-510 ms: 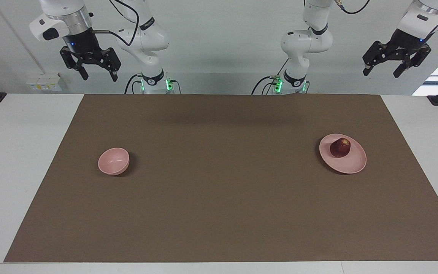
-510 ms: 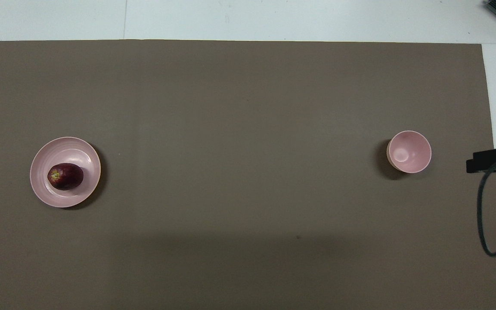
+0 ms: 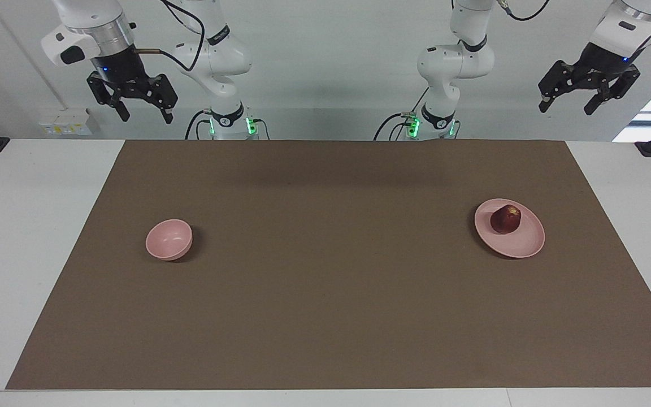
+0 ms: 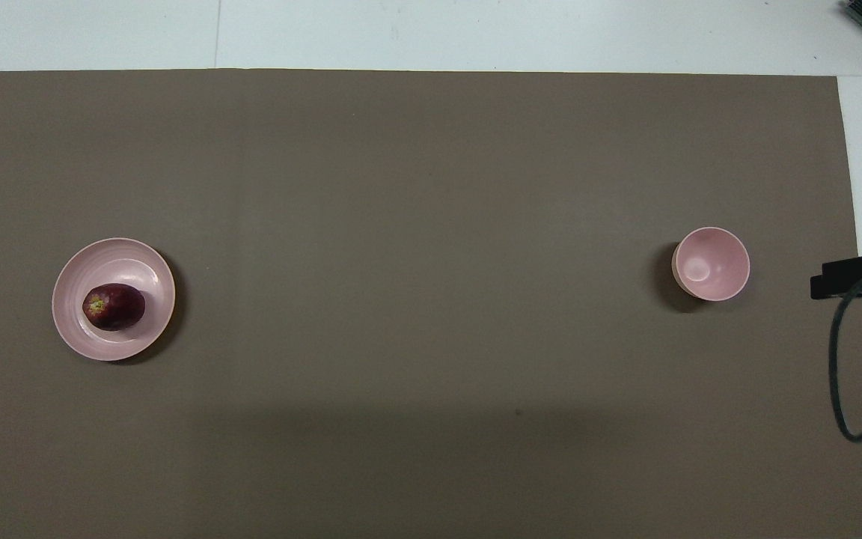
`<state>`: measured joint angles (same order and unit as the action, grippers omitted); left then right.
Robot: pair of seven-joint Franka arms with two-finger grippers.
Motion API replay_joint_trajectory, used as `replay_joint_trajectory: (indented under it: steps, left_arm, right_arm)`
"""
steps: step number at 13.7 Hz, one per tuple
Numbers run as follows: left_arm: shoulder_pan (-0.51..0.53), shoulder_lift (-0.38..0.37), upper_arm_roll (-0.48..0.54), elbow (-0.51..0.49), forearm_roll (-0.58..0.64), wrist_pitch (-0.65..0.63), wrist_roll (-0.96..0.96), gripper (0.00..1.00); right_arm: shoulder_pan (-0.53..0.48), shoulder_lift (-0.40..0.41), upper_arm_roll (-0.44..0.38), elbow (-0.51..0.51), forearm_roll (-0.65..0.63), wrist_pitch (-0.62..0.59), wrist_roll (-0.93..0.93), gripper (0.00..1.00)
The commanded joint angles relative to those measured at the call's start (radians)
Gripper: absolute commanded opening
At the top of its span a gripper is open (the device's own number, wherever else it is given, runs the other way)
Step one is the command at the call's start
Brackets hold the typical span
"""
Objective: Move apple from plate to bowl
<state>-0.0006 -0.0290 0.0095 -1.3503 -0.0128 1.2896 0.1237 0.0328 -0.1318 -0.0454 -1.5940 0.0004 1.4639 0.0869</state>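
A small dark red apple (image 3: 505, 219) (image 4: 114, 307) lies on the flat pink plate (image 3: 524, 244) (image 4: 135, 260) toward the left arm's end of the table. The small deep pink bowl (image 3: 168, 240) (image 4: 711, 263) stands with nothing in it toward the right arm's end, about as near to the robots as the plate. My left gripper (image 3: 567, 108) hangs open high in the air, out at the left arm's end of the table, well above the plate. My right gripper (image 3: 146, 116) hangs open at the same height, above the bowl's end. Neither holds anything.
A brown mat (image 3: 325, 294) covers most of the white table (image 3: 31, 237), and plate and bowl stand on it. The overhead view shows a black part of the right hand with a looping cable (image 4: 842, 374) at the mat's edge beside the bowl.
The right gripper has hardly moved. The left gripper, apple, plate and bowl are where they were.
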Motion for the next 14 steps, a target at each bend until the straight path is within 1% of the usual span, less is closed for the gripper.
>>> replay_joint_trajectory:
  steps: [1, 6, 10, 14]
  left_arm:
    - [0.004, -0.029, -0.005, -0.035, 0.007, 0.007, -0.015, 1.00]
    - [0.011, -0.032, -0.005, -0.038, 0.007, 0.007, -0.016, 1.00]
    - [0.014, -0.057, -0.005, -0.079, 0.005, 0.024, -0.003, 1.00]
    - [0.008, -0.057, -0.005, -0.090, -0.012, 0.025, -0.003, 1.00]
  right_arm:
    - [-0.007, 0.006, 0.001, 0.012, 0.009, -0.005, -0.015, 1.00]
    - [-0.007, 0.003, -0.001, 0.009, 0.000, -0.004, -0.016, 1.00]
    - [-0.005, 0.001, -0.001, 0.008, 0.000, -0.005, -0.015, 1.00]
    - [-0.007, 0.000, -0.001, 0.006, 0.000, -0.005, -0.015, 1.00]
